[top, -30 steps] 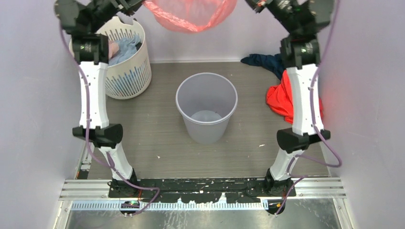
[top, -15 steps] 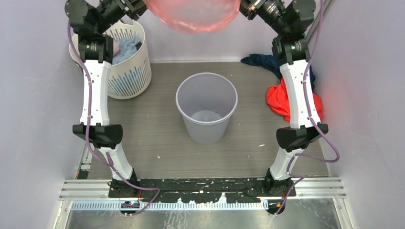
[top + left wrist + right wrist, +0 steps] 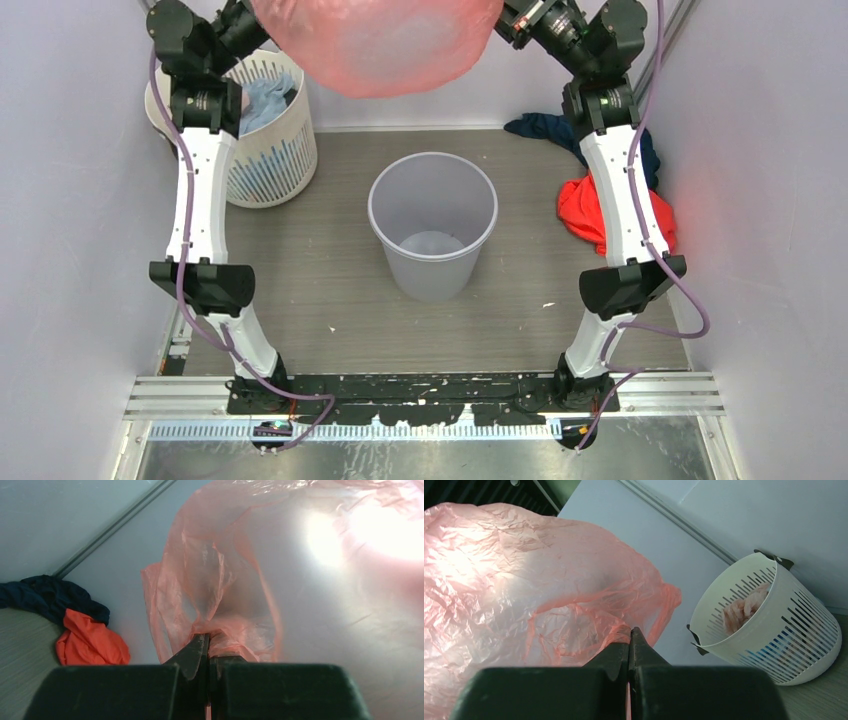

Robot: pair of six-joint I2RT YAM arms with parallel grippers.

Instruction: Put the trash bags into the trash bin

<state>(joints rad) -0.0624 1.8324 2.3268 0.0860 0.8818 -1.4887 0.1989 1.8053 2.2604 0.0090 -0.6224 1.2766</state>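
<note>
trash bag (image 3: 375,45) aloft, trash bin (image 3: 433,275) open below

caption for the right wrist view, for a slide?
Right pincer shut on a fold of the translucent red-pink trash bag, white slotted laundry basket in the background.

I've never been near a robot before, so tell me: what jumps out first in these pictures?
A big translucent pink trash bag billows high at the back, stretched between the left claw and right claw, each pinched shut on its film. In the middle below stands an open grey trash bin, with a white slotted basket to its left and a red-orange cloth to its right.
</note>
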